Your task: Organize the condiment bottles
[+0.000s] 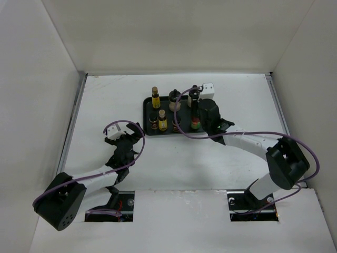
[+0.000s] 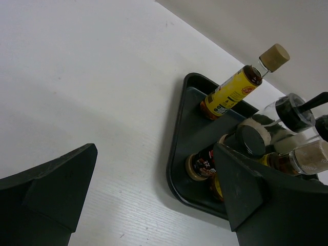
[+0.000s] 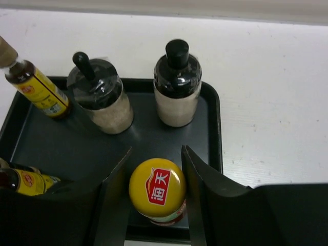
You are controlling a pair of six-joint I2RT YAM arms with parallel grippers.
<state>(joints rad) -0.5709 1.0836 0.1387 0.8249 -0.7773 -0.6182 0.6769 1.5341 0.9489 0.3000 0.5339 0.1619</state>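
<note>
Top view, step: the last placing, I judge. All seven condiment bottles [image 1: 162, 121] stand on the black tray [image 1: 147, 113], three along the far row and four along the near one.
Top view, my right gripper [image 1: 199, 119]: reached out over the tray, down on the yellow-capped bottle [image 1: 196, 125] at the right end of the near row.
Top view, my left gripper [image 1: 128, 138]: over the bare table [image 1: 174, 163] to the left of the tray, well apart from every bottle.
Left wrist view, left gripper: fingers [image 2: 51, 195] spread wide, with nothing between them and nothing touched. A corner of the tray and a yellow-labelled bottle [image 2: 230, 92] lie ahead.
Right wrist view, right gripper: jaws drawn in on the yellow-capped bottle, with a finger [image 3: 115, 205] close against each side of it. It reads to me as a clamp.
Right wrist view, bottle: upright at the tray's near edge. Its foot is hidden under the cap, so I cannot tell whether it rests on the floor. The white black-capped bottle [image 3: 177, 84] and the shaker [image 3: 100, 100] stand behind it, apart.
Next move: part my fingers enough to free it, then rise straight up, brushing neither the cap nor its neighbours.
</note>
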